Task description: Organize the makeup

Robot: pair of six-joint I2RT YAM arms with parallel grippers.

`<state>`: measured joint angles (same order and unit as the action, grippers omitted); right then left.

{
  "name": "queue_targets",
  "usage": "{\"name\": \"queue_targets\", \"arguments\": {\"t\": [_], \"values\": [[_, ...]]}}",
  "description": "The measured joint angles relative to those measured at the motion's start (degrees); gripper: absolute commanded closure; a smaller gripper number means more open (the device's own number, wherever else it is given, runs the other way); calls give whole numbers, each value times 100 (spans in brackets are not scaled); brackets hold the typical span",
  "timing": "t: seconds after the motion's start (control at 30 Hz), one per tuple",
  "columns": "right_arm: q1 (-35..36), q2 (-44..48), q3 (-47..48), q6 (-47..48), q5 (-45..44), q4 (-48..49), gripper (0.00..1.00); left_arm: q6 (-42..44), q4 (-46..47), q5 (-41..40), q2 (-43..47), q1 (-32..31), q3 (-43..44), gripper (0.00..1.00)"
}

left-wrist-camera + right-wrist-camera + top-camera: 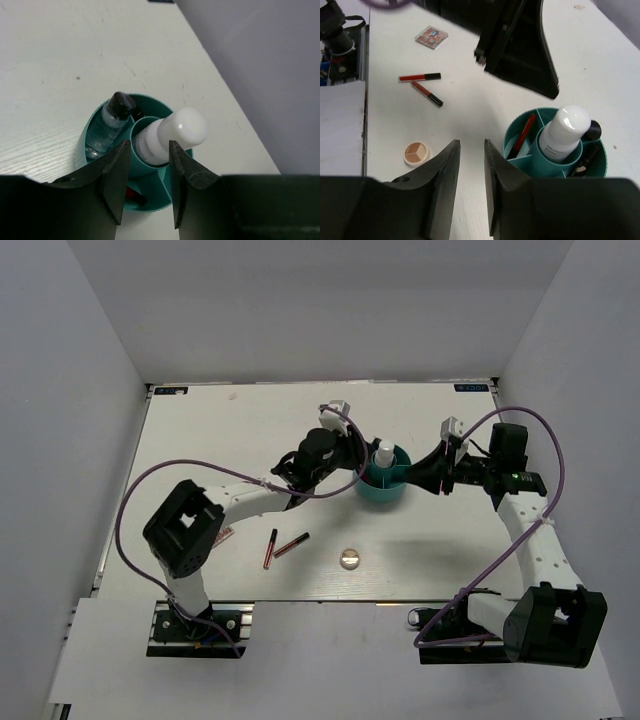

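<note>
**Across the workspace: part stowed, part loose**

Near the middle of your tabletop [200, 440], the teal round divided cup [383, 492] holds the white bottle with the pale rounded cap [385, 454] upright in its centre tube. A clear bottle with a black cap [113, 116], a thin red stick [522, 135] and a thin black stick [585, 159] each lean in an outer compartment.

Your left tool [358, 464] sits at the cup's 10 o'clock, fingers spread and empty. Your right tool [425, 478] is at its 3 o'clock, fingers narrowly parted with nothing between them.

Toward 7 o'clock from the cup, several pieces lie loose:
- a thin red-and-black stick [270, 548] with a second such stick [291, 545] just beside it
- the round metallic compact [349, 558] at their 3 o'clock
- the small square pink palette [226, 535] at their 9 o'clock, partly hidden by the left arm [240, 502]
</note>
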<state>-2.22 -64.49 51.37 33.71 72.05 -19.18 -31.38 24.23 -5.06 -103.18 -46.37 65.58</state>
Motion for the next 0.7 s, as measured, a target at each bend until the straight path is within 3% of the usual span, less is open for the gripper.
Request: {"name": "queue_targets", "arguments": {"t": [0.27, 0.47, 0.6, 0.7], "values": [[144, -205, 603, 2863, 251, -2413, 62, 313, -1478, -170, 2124, 85, -33, 52], [688, -264, 608, 3930, 133, -3370, 59, -96, -3185, -505, 3646, 129, -603, 54], [1078, -299, 608, 4129, 37, -3567, 58, -640, -4454, -649, 3814, 129, -1290, 50], [1344, -374, 608, 4072, -55, -3576, 56, -1008, -5469, -704, 3381, 129, -1419, 48]]}}
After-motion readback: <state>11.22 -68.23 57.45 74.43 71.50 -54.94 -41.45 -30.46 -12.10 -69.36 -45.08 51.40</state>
